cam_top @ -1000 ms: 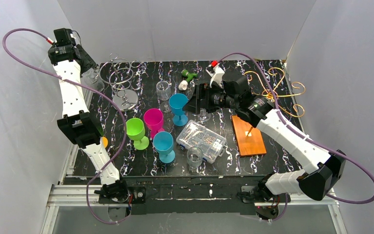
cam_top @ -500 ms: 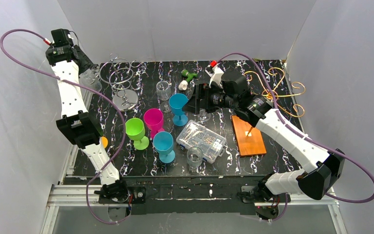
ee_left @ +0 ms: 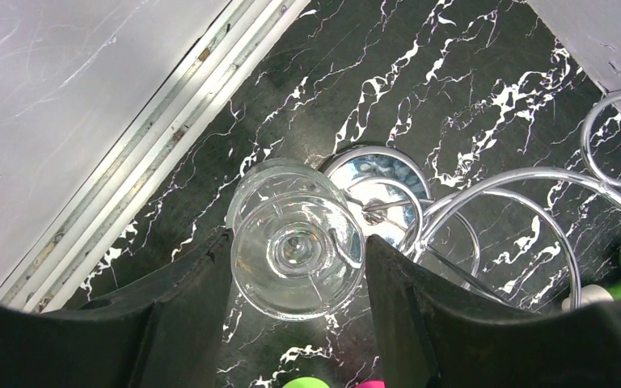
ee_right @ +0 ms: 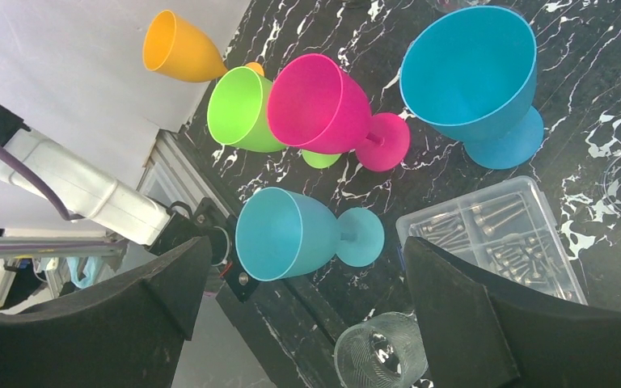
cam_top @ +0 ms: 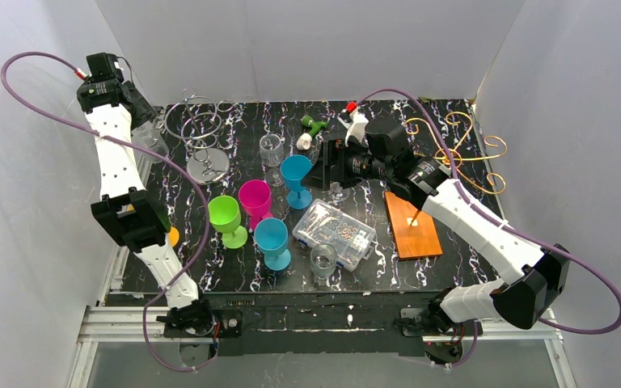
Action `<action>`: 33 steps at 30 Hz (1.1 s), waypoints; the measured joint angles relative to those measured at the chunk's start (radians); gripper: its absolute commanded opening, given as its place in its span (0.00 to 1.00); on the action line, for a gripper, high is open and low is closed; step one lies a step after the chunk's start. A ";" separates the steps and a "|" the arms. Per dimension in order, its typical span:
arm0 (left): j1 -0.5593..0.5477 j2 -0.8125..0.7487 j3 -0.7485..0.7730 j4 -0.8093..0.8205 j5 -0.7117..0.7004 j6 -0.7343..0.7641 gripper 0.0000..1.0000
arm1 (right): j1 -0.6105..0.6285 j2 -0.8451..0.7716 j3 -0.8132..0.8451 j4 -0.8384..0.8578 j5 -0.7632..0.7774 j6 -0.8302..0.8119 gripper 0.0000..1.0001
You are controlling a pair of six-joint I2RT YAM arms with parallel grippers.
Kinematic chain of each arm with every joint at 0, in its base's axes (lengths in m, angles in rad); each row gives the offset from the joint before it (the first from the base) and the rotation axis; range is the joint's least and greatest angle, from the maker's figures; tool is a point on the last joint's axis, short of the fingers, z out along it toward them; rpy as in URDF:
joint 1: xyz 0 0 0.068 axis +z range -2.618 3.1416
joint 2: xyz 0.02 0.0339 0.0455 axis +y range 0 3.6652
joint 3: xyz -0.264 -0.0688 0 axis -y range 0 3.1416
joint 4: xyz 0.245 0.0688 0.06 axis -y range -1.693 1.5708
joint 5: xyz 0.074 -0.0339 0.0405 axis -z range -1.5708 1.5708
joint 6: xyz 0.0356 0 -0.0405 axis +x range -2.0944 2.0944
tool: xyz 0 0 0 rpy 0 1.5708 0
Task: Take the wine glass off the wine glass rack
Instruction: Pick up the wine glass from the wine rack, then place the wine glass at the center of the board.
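Left wrist view: the left pincer [ee_left: 295, 246] grips a clear wine glass [ee_left: 297, 257] between its fingers, above the table [ee_left: 420, 73]. The table's edge rail [ee_left: 162, 145] runs close on the pincer's left. A silver wire rack [ee_left: 525, 182] curls just to its right. The right pincer [ee_right: 307, 250] gapes wide above coloured cups [ee_right: 319, 109]. The gold wine glass rack [cam_top: 462, 139] stands off to that pincer's right, by the side wall.

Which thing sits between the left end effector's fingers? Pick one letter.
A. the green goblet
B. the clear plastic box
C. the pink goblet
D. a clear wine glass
D: the left wrist view shows a clear wine glass gripped by its foot in the left end effector, one dark finger on each side.
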 measured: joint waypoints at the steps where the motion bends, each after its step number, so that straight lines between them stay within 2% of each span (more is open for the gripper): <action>1: 0.000 -0.009 -0.006 0.002 0.000 0.000 0.27 | 0.000 0.000 0.000 0.000 0.000 0.000 0.98; 16: 0.000 -0.121 -0.085 -0.013 0.003 0.005 0.26 | 0.016 0.039 0.019 0.005 -0.010 0.000 0.98; 33: -0.006 -0.270 -0.218 -0.047 0.095 0.003 0.23 | 0.087 0.161 0.132 0.066 -0.016 0.024 0.99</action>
